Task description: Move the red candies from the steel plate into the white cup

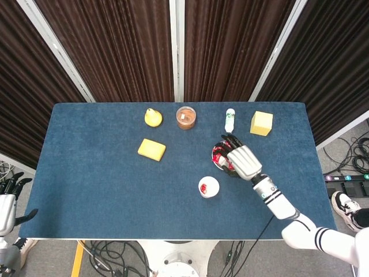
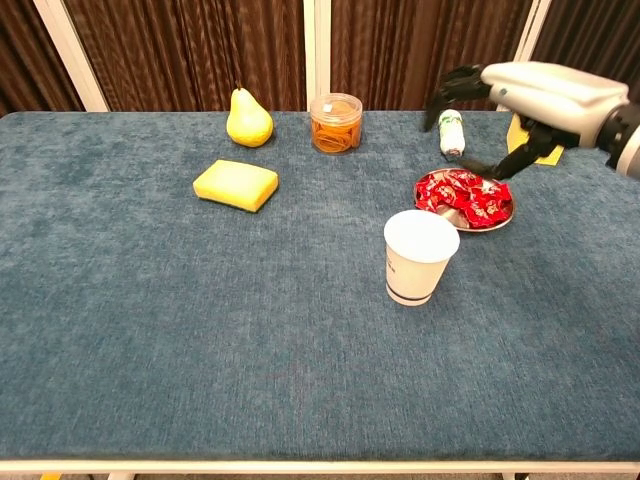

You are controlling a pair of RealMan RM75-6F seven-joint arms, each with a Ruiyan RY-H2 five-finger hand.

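Observation:
A steel plate point(image 2: 499, 222) heaped with red candies point(image 2: 462, 196) lies right of the table's middle. In front of it and to the left stands the white cup point(image 2: 420, 256). The head view shows a red candy point(image 1: 203, 186) inside the cup point(image 1: 209, 187). My right hand point(image 2: 520, 95) hovers above the plate with its fingers spread and nothing in it; in the head view this hand point(image 1: 240, 160) covers most of the plate point(image 1: 217, 157). My left hand point(image 1: 8, 202) hangs off the table's left edge, fingers apart and empty.
Along the far side stand a yellow pear point(image 2: 248, 118), a clear jar of orange snacks point(image 2: 335, 122), a small white bottle point(image 2: 452, 133) and a yellow block point(image 1: 261, 123). A yellow sponge point(image 2: 236, 184) lies left of centre.

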